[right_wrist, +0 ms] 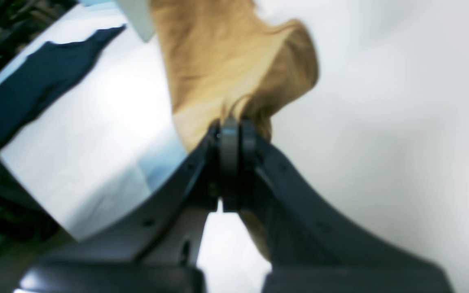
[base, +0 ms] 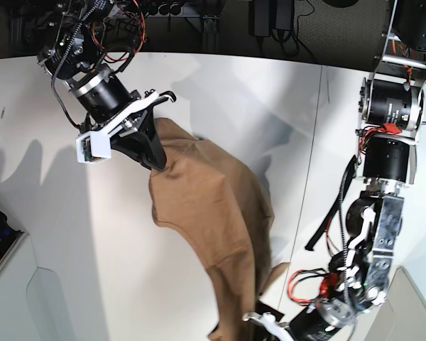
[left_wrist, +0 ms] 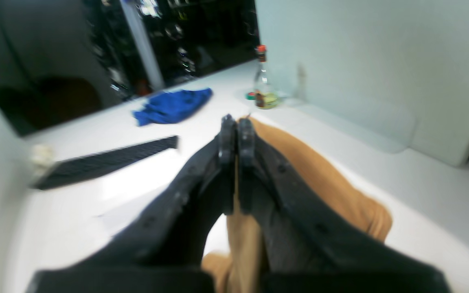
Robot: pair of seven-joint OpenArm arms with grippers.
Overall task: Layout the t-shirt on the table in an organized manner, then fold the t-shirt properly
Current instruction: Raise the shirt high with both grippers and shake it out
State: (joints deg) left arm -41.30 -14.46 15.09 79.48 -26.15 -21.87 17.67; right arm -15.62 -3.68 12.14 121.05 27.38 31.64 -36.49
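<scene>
The table (base: 42, 234) lies beneath the t-shirt (base: 206, 206), which hangs stretched between my arms. My right gripper (base: 155, 162) and left gripper (left_wrist: 236, 122) each pinch an edge tight. I should pull evenly before lowering it flat.

light: bright, even | glare: table (right_wrist: 96, 134) | blur: both wrist views | base: sharp, soft shadows
</scene>
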